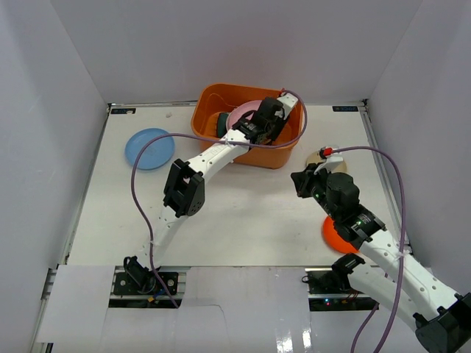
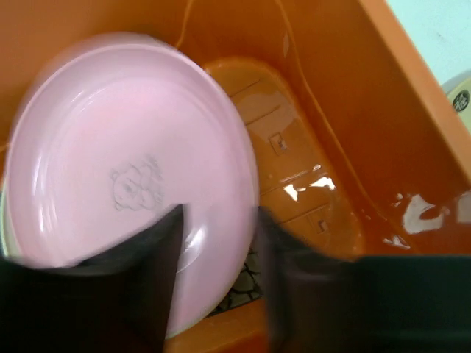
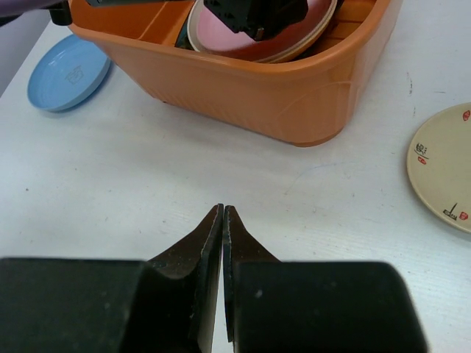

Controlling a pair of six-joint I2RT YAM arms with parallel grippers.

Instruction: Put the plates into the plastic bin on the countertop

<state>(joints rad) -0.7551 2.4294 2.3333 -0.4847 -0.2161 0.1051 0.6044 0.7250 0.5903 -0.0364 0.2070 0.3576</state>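
The orange plastic bin [image 1: 282, 156] stands at the back middle of the countertop [image 1: 243, 213]. My left gripper [image 1: 265, 110] is inside it, open, its jaws astride the rim of the pink plate [image 2: 125, 169] without clamping it; the view is blurred. The pink plate [image 3: 221, 33] lies on other plates in the bin [image 3: 243, 88], with a dark patterned one [image 2: 246, 283] under its edge. My right gripper [image 3: 222, 209] is shut and empty, high over the bare countertop in front of the bin. A blue plate [image 1: 149, 148], a cream plate [image 3: 445, 165] and an orange plate [image 1: 335, 234] lie outside the bin.
The blue plate [image 3: 66, 70] is left of the bin. The cream plate [image 1: 329, 157] is right of it, partly behind my right arm [image 1: 346, 206]. The orange plate is half hidden under that arm. White walls close in the sides and back.
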